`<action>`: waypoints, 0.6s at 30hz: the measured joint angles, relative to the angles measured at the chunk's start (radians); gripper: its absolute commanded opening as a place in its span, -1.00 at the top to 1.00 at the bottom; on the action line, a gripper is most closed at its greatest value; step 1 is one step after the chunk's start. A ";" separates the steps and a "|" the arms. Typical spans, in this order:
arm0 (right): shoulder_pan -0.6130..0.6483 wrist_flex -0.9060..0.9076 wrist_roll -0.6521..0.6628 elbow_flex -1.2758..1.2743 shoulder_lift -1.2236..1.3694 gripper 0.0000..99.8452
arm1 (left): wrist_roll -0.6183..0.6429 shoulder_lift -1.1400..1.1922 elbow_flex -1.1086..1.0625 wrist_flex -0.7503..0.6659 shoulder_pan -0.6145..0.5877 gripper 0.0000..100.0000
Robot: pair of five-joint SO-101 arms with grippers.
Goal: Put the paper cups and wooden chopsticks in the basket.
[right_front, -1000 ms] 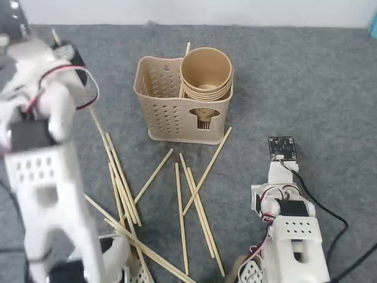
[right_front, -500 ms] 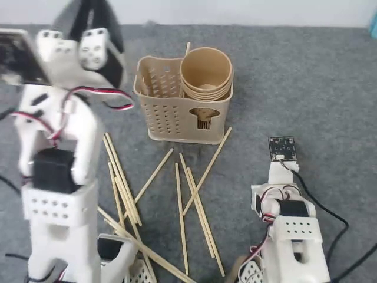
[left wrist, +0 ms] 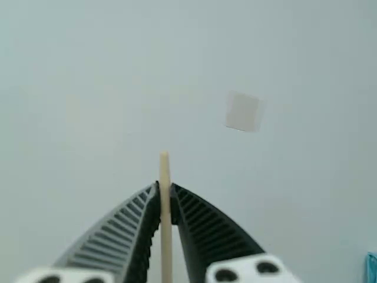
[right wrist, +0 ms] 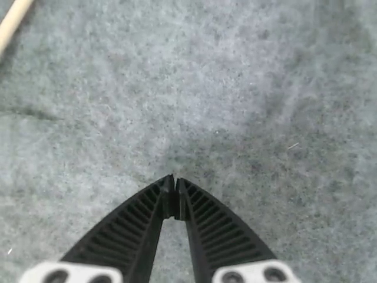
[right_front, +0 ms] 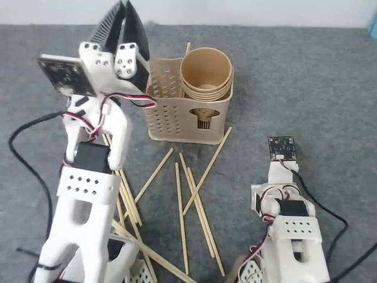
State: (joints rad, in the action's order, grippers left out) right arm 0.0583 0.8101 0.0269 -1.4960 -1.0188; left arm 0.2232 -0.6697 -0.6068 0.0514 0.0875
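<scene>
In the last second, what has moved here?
The left gripper, shut on a wooden chopstick, swung from the table's left side across to the basket. The right gripper, the paper cups in the basket and the loose chopsticks on the table stayed put.

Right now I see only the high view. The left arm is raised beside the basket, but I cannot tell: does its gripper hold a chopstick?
Observer: Yes. In the left wrist view, the left gripper is shut on one chopstick, and its tip sticks out past the fingertips.
Operator: And the right gripper? My view hides its fingers.
Observer: The right gripper is shut and holds nothing.
Operator: What lies below it?
Observer: Grey mat. The end of one loose chopstick lies off to one side, apart from the gripper.
</scene>
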 measured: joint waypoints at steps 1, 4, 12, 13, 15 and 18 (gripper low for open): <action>0.000 0.000 0.000 0.000 0.000 0.99 | 0.000 0.000 -0.011 -0.015 -0.008 0.97; 0.000 0.000 0.028 0.000 0.000 0.99 | 0.000 0.000 -0.046 -0.048 -0.012 0.97; 0.000 0.000 0.051 0.000 0.000 0.99 | -0.006 0.000 -0.095 -0.043 -0.031 0.97; 0.000 0.000 0.051 0.000 0.000 0.99 | -0.011 0.000 -0.095 -0.018 -0.044 0.97; 0.000 0.000 0.054 0.000 0.000 0.99 | -0.040 0.000 -0.086 0.049 -0.060 0.97; 0.000 0.000 0.054 0.000 0.000 0.99 | -0.075 0.000 -0.040 0.169 -0.077 0.95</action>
State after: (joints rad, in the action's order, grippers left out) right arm 0.0583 0.8101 0.0806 -1.4960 -1.0188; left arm 0.1481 -0.6697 -0.6467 0.2202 0.0107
